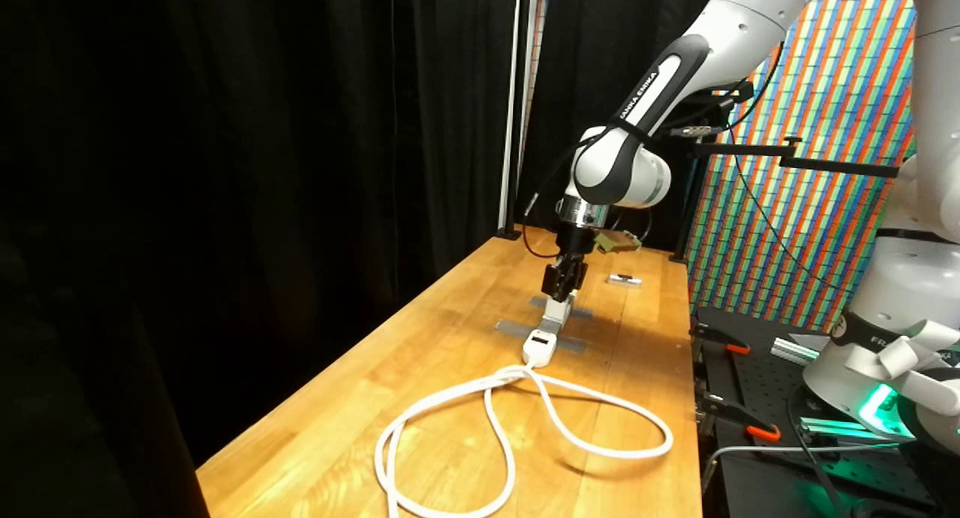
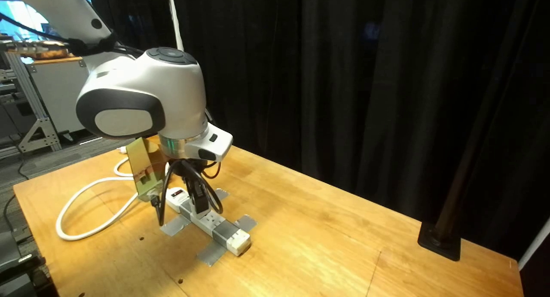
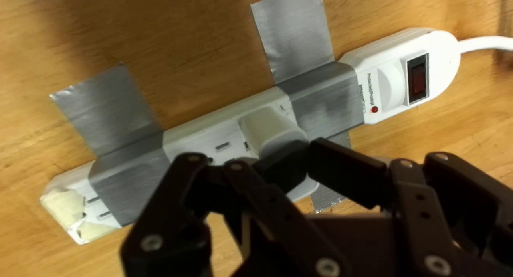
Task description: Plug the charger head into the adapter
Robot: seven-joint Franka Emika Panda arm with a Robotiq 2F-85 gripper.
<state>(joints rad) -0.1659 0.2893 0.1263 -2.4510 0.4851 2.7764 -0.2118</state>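
The adapter is a long white socket strip taped to the table; it shows in the wrist view (image 3: 443, 60) and in both exterior views (image 1: 538, 349) (image 2: 208, 221). The charger head, a small white block, stands on the strip's sockets beside the tape near the switch end, in the wrist view (image 3: 266, 126) and in both exterior views (image 1: 557, 309) (image 2: 200, 213). Its prongs are hidden, so I cannot tell how deep it sits. My gripper (image 3: 308, 144) has its fingertips together directly over the charger head's top, with nothing seen between them. Whether they touch the block is unclear.
Grey tape strips (image 3: 296, 32) hold the adapter across its width. A thick white cable (image 1: 450, 390) loops over the table from the switch end. A small silver and black object (image 1: 624, 280) lies farther back. A black post base (image 2: 439, 241) stands on the table.
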